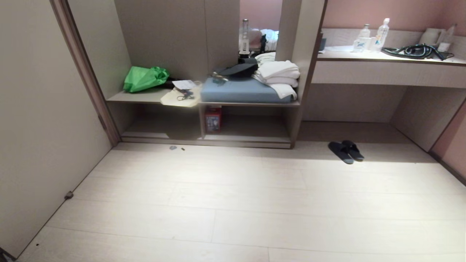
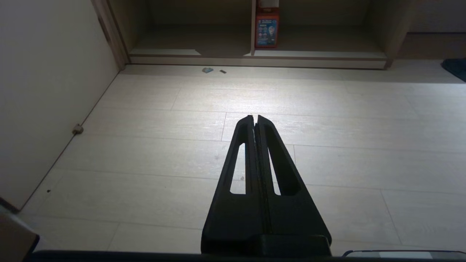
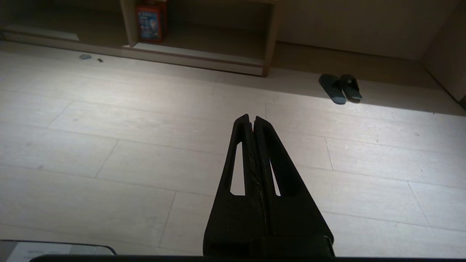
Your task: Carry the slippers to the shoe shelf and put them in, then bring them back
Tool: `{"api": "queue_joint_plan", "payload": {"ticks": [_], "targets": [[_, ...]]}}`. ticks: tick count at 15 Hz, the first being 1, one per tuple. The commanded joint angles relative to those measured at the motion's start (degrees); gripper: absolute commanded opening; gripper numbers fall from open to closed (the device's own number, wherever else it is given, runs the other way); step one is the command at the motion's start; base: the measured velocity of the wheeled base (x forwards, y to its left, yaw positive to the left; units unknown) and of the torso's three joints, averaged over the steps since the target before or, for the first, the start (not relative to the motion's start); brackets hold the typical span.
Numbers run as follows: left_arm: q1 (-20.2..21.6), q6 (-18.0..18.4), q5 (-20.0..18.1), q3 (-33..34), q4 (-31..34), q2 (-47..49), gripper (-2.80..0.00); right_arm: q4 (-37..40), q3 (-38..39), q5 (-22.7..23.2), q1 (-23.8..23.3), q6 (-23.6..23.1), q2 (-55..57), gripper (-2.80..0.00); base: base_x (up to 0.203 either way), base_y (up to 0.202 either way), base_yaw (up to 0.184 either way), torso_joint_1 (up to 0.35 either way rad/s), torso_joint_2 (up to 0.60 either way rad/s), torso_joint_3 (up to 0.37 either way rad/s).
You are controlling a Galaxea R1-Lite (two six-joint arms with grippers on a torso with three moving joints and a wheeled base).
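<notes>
Both our grippers, left gripper (image 2: 255,117) and right gripper (image 3: 252,117), hang pressed together over bare floor (image 1: 233,203); the slippers (image 1: 346,151) lie side by side (touching) right of the shoe shelf (image 1: 247,136).

Dim room; bright floor patch.

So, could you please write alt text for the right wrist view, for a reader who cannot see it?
The right tool, shut and holding nothing, hangs over a pale plank floor. Beyond it the slippers, a dark pair, lie side by side on the floor beside the shoe shelf, whose low bay holds only a red box.
</notes>
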Motion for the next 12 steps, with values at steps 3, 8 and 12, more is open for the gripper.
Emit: {"api": "queue_joint_plan", "payload": {"ticks": [3, 8, 12], "targets": [[0.0, 0.0, 0.0, 0.0, 0.0, 0.1, -2.80, 0.0, 0.1, 0.0, 0.0, 0.0, 0.1, -2.80, -0.197, 0.000, 0.004, 0.004, 0.00, 0.000], [0.0, 0.0, 0.0, 0.0, 0.0, 0.1, -2.80, 0.1, 0.0, 0.0, 0.0, -0.1, 0.1, -2.80, -0.197, 0.000, 0.001, 0.002, 0.00, 0.003], [0.0, 0.0, 0.0, 0.0, 0.0, 0.1, -2.80, 0.0, 0.0, 0.0, 0.0, -0.1, 0.1, -2.80, -0.077, 0.000, 0.000, -0.003, 0.00, -0.001]]}}
